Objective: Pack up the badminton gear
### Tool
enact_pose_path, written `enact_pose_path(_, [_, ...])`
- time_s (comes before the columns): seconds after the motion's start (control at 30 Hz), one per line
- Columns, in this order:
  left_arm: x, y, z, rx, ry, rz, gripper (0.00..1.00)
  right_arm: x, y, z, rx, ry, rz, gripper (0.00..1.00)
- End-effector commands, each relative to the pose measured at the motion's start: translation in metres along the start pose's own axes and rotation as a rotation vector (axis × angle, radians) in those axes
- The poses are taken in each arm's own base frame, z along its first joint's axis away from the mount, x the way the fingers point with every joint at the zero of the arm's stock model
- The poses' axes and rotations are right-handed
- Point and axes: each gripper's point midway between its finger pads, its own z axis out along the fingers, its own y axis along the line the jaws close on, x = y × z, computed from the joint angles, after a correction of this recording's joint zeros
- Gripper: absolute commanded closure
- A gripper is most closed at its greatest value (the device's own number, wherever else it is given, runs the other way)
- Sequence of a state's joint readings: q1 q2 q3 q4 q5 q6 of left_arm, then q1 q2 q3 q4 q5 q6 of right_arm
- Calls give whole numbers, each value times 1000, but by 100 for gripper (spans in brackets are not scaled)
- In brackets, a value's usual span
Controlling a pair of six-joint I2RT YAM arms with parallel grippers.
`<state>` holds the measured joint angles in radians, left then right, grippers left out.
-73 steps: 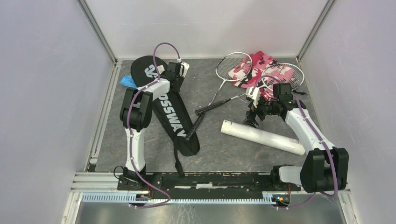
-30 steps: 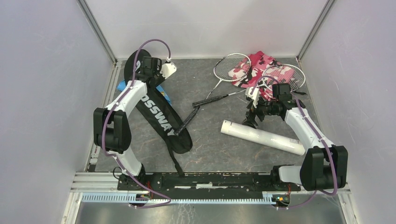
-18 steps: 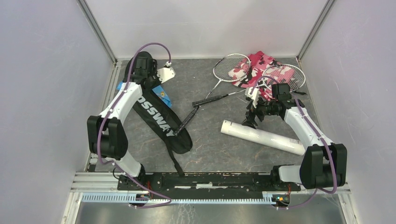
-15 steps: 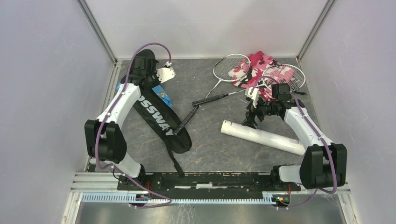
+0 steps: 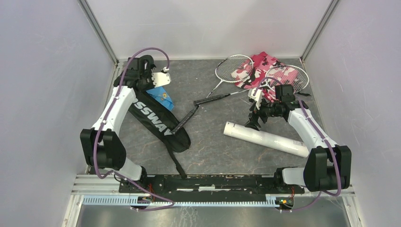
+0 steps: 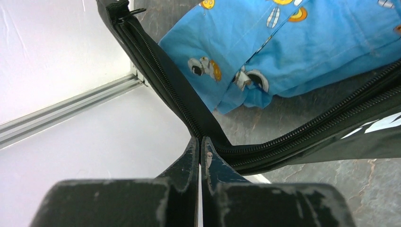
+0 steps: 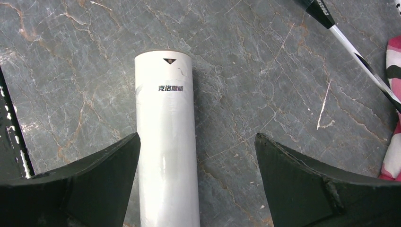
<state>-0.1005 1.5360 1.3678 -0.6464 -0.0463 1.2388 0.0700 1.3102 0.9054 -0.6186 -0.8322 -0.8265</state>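
The black "CROSSWAY" racket bag [image 5: 158,124] lies slantwise at the left. My left gripper [image 5: 143,72] is at the bag's far end, near the back-left corner. It is shut on the bag's zippered edge [image 6: 208,137], and the two zipper tracks spread apart from the fingertips. Two silver rackets [image 5: 235,67] [image 5: 287,76] rest at the back right, one black handle [image 5: 184,120] reaching the bag. The long white tube [image 5: 267,138] lies at the right. My right gripper [image 7: 197,137] hangs open over its left end, the tube [image 7: 165,142] close to the left finger.
A blue printed cloth [image 5: 160,97] [image 6: 302,47] pokes out beside the bag's far end. The pink camouflage cloth [image 5: 262,66] lies under the racket heads. Grey walls and metal rails [image 5: 101,137] close in the floor on the left, back and right.
The left arm has swung toward the back-left corner, dragging the bag's far end with it and uncovering more blue cloth. The right arm and tube have not moved.
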Motion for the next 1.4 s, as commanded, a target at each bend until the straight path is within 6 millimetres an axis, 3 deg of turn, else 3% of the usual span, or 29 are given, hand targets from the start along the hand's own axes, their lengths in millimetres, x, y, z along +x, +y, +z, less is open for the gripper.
enact_pose_path(0.0, [-3, 39, -41, -108, -31, 104, 98, -1, 5, 1, -25, -18, -1, 4])
enact_pose_path(0.27, [-24, 33, -64, -50, -147, 98, 98, -12, 1, 5, -41, -43, 3, 4])
enact_pose_path(0.57, [-4, 56, -85, -141, -58, 133, 98, -17, 3, 8, -48, -35, -21, 4])
enact_pose_path(0.73, [2, 58, -83, -174, -28, 106, 98, -14, 6, 9, -51, -35, -22, 4])
enact_pose_path(0.83, [4, 59, -82, -188, -25, 33, 98, -14, 8, 9, -54, -38, -23, 4])
enact_pose_path(1.03, [17, 88, -97, -383, 31, -175, 98, -11, 11, 10, -65, -41, -15, 4])
enact_pose_path(1.2, [40, 85, -112, -471, 126, -301, 98, -10, 14, 10, -78, -41, -21, 4])
enact_pose_path(1.37, [56, 74, -129, -552, 174, -300, 98, -10, 17, 10, -88, -43, -30, 4])
